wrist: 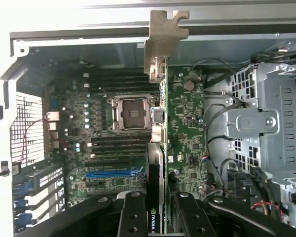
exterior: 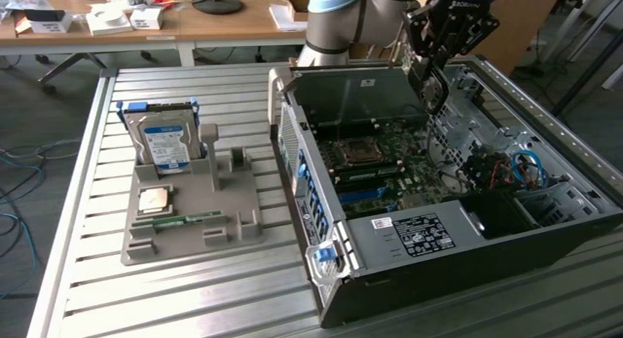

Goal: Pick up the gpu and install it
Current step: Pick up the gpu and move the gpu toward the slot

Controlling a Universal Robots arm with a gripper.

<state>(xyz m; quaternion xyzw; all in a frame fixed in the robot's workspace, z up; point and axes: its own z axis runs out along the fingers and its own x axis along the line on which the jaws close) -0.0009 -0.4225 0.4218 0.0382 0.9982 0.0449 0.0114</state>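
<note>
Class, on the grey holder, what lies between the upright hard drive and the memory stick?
A small square chip lies between the hard drive and the memory stick, seen in the exterior view.

Robotics lab, slatted metal workbench [exterior: 195, 294], opened PC case [exterior: 467, 265], cluttered wooden desks [exterior: 244, 24] behind

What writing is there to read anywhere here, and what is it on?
"NVIDIA": on the thin dark green gpu card held in the black claw.
"ROBOTIQ": on the claw's black body.
Black-and-white sticker on the open grey computer case: too small to read.
Blue-white label on the silver hard drive: too small.
</note>
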